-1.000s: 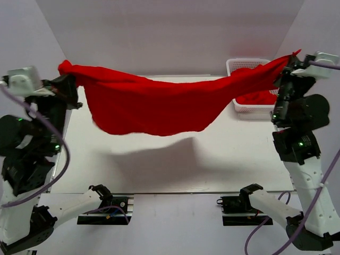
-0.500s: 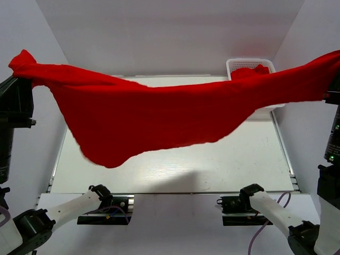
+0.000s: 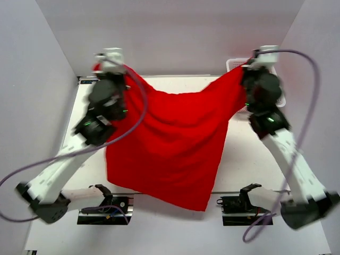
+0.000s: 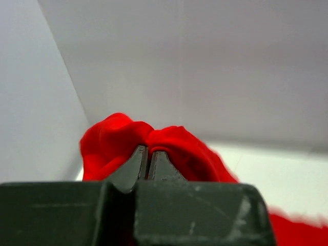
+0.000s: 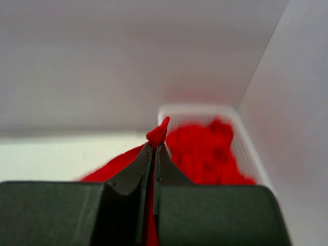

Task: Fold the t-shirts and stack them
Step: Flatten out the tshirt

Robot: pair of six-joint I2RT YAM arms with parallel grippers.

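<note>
**Arms swing in, shirt drops low**

Nearest me, the red t-shirt (image 3: 170, 143) hangs its hem past the table (image 3: 249, 162) front edge. Laid down here, it could slide off. Farther back, left gripper (image 4: 147, 154) and right gripper (image 5: 153, 148) each clamp a top corner. Beyond, the basket (image 5: 195, 108) holds more t-shirts (image 5: 205, 148).

White-and-black left arm (image 3: 58, 171), matching right arm (image 3: 293, 159), purple cables (image 3: 289, 51), dark left gripper (image 4: 147, 151)

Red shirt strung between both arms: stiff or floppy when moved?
Likely very floppy: the t-shirt sags between the left end effector and right end effector, hanging to a loose point. Probably light: small pinches of cloth carry it. May crumple when lowered.
</note>
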